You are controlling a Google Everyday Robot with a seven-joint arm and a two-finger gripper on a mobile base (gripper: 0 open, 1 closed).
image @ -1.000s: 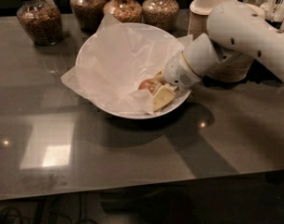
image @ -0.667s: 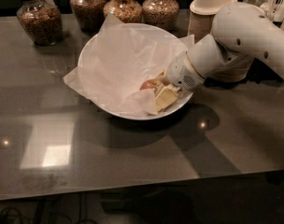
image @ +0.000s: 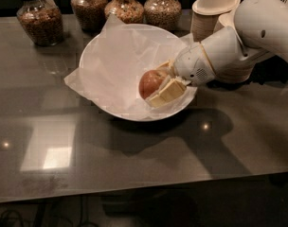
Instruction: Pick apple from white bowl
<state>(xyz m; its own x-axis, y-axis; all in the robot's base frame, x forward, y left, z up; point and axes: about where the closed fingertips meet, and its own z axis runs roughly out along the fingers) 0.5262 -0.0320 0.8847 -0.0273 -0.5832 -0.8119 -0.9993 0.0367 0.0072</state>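
Note:
The apple [image: 150,82], reddish-orange and round, is inside the large white bowl [image: 133,115] lined with crumpled white paper, at the bowl's right side. My gripper [image: 158,81] reaches into the bowl from the right. Its two cream fingers sit on either side of the apple, one finger [image: 168,92] below it and one behind it, and they are shut on it. The apple appears held a little above the paper. The white arm and wrist [image: 201,63] cover the bowl's right rim.
The bowl stands on a dark glossy table [image: 134,169]. Several glass jars of grains and nuts [image: 40,20] [image: 126,6] line the back edge. Stacks of small beige paper bowls [image: 215,8] stand at the back right, behind my arm.
The gripper has risen slightly inside the bowl with the apple between its fingers. The apple now shows more fully than before. The bowl has stayed in place.

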